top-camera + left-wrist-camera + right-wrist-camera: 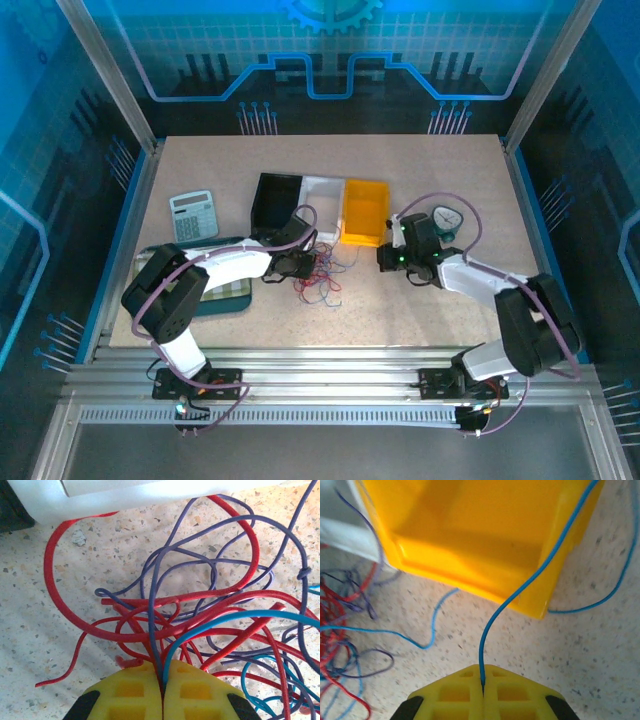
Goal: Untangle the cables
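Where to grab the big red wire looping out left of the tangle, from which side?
I'd grip the red wire at the outermost bend of its loop, coming straight down from above. That stretch lies flat on bare table, apart from the tangle and short of the white bin.

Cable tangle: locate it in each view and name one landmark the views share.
Top external: cable tangle lies mid-table, below the white bin.
Left wrist: cable tangle spreads across centre and right.
Right wrist: cable tangle sits at the left edge.
Shared landmark: that white bin, top edge in left wrist, upper-left corner in right wrist.
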Motion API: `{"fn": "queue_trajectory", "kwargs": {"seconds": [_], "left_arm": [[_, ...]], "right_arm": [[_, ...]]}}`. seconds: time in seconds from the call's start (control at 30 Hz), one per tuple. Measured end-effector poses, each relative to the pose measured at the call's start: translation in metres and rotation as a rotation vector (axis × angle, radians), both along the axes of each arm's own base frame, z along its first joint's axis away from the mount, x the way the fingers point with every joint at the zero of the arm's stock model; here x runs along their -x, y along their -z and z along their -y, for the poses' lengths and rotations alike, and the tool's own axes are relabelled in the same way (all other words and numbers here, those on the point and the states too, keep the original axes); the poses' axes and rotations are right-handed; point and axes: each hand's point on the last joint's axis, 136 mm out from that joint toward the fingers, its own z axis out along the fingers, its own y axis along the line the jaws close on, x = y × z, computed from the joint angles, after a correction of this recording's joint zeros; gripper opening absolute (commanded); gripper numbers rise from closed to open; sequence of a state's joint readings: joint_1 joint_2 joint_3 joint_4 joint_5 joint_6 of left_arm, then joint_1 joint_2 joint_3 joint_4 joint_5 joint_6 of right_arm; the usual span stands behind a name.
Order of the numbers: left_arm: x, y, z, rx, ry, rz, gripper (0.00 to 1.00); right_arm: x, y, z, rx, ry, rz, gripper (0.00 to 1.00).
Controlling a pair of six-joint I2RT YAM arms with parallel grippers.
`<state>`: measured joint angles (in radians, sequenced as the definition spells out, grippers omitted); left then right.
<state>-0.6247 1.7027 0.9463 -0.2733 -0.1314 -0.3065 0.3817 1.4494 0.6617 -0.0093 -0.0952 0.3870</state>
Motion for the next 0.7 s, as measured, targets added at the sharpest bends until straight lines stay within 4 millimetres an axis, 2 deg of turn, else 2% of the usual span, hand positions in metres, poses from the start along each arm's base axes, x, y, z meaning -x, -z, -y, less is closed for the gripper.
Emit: {"fn": "queue_trajectory", "kwargs": {"seconds": [0.13, 0.3, 0.53, 0.7], "left_arm": [[0.0, 0.0, 0.001, 0.003, 0.004, 0.001, 0.0], [-0.001, 0.001, 0.003, 0.009, 0.007, 0.001, 0.0], [-0.002, 0.0, 0.003, 0.013, 0.007, 0.006, 0.0], [-0.002, 0.0, 0.003, 0.013, 0.007, 0.006, 0.0]], "right_arm": [[0.003, 0.014, -0.004, 0.005, -0.024, -0.055, 0.24], [-0.008, 0.008, -0.023, -0.03, -0.09, -0.051, 0.36], [-0.021, 0.01, -0.055, -0.035, -0.177, -0.075, 0.39], [-0.025, 0.013, -0.059, 0.0, -0.175, -0.087, 0.38]]}}
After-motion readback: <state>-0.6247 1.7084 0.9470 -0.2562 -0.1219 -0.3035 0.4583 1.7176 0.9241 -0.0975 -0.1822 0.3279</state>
